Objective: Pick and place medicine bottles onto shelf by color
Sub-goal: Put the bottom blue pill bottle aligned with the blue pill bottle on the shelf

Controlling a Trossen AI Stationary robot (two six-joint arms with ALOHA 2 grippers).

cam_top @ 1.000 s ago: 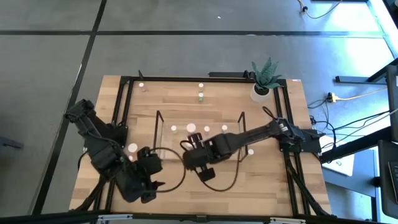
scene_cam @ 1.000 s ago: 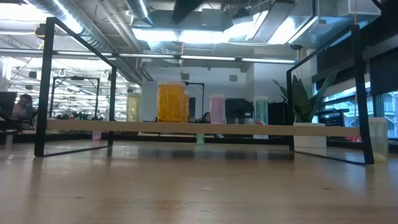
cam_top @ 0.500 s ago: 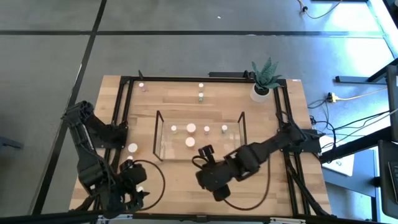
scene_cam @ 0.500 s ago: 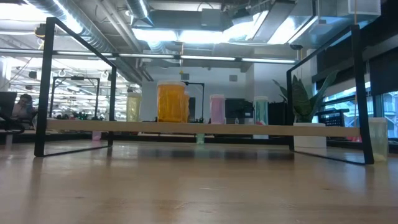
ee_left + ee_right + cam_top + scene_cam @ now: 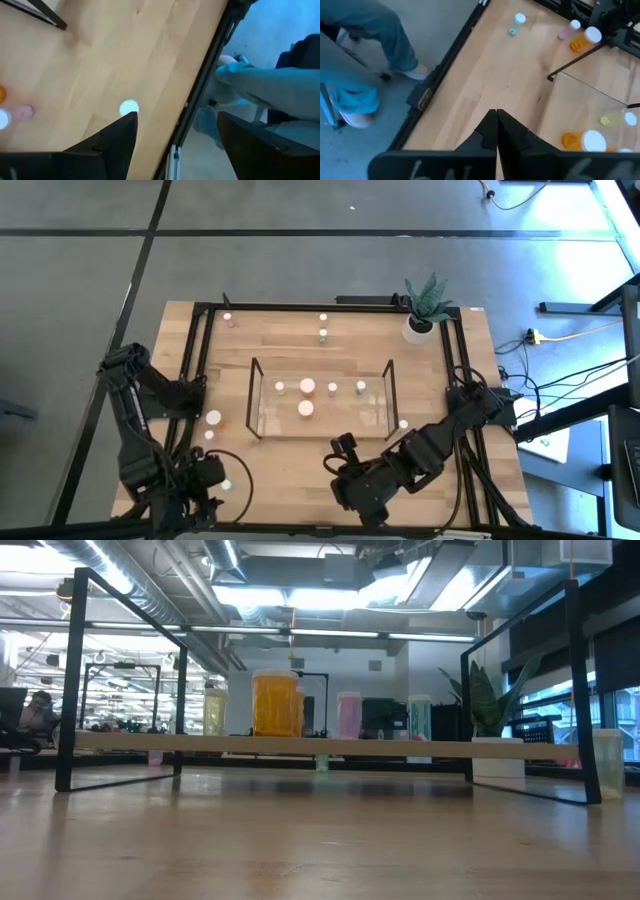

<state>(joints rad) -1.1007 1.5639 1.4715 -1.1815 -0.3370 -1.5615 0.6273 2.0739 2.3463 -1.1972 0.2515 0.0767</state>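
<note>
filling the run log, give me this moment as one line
left gripper open, empty, near table edge | right gripper shut, empty, near edge | shelf holds five bottles | others loose

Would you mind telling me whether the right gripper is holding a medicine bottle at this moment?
No, in the right wrist view the right gripper has its fingers pressed together with nothing between them, over bare table.

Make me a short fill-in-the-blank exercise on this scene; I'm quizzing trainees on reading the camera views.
1. The right gripper has its jaws ____.
2. The left gripper has its jaws ____.
3. The potted plant stands at the table's far ____ corner in the high view.
4. The large orange bottle stands ____ the shelf.

Missing words: shut; open; right; on
</note>
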